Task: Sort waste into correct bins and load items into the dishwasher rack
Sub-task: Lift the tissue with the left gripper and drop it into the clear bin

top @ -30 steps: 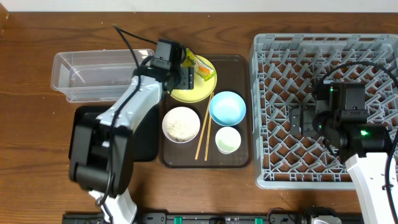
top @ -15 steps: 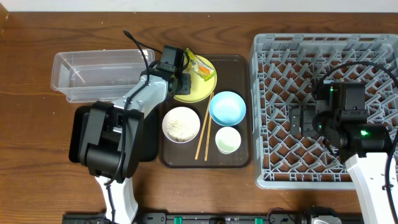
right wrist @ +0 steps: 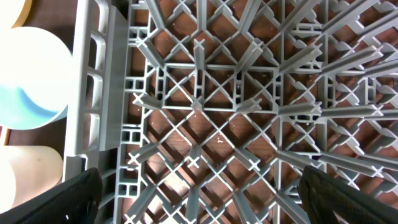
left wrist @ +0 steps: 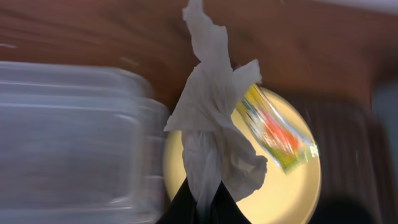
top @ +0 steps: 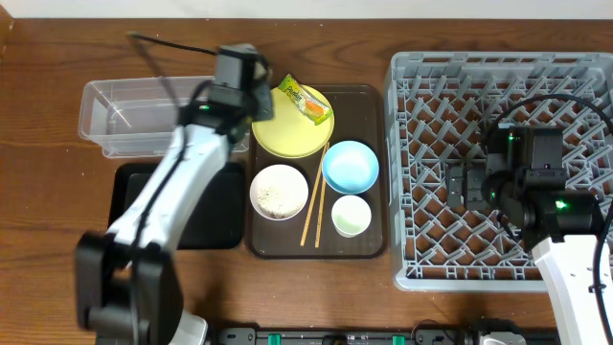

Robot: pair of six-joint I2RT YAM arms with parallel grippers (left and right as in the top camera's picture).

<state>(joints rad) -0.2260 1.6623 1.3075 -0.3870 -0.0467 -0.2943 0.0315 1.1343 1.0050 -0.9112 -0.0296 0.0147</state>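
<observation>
My left gripper [left wrist: 202, 210] is shut on the crumpled white tissue [left wrist: 214, 118], which hangs above the left edge of the round yellow plate [left wrist: 283, 190]. In the overhead view the left gripper [top: 254, 94] sits between the clear tub [top: 144, 117] and the plate [top: 290, 139]. The yellow-green wrapper [top: 305, 103] lies on the plate's far edge. A white-pinkish bowl [top: 279, 191] holds rice grains. Beside it are the chopsticks [top: 315, 197], the light-blue bowl [top: 350, 165] and the pale cup [top: 351, 216]. My right gripper [right wrist: 199, 205] is open above the grey rack [top: 498, 77], holding nothing.
The dishes stand on a brown serving tray [top: 369, 251]. A glossy black tray [top: 227, 216] lies left of it, in front of the clear tub. The rack's upright pegs [right wrist: 198, 74] rise under the right gripper. The left arm stretches over the black tray.
The left gripper has shut on the tissue, lifted it off the plate and swung left toward the clear tub. The right arm has not moved.
</observation>
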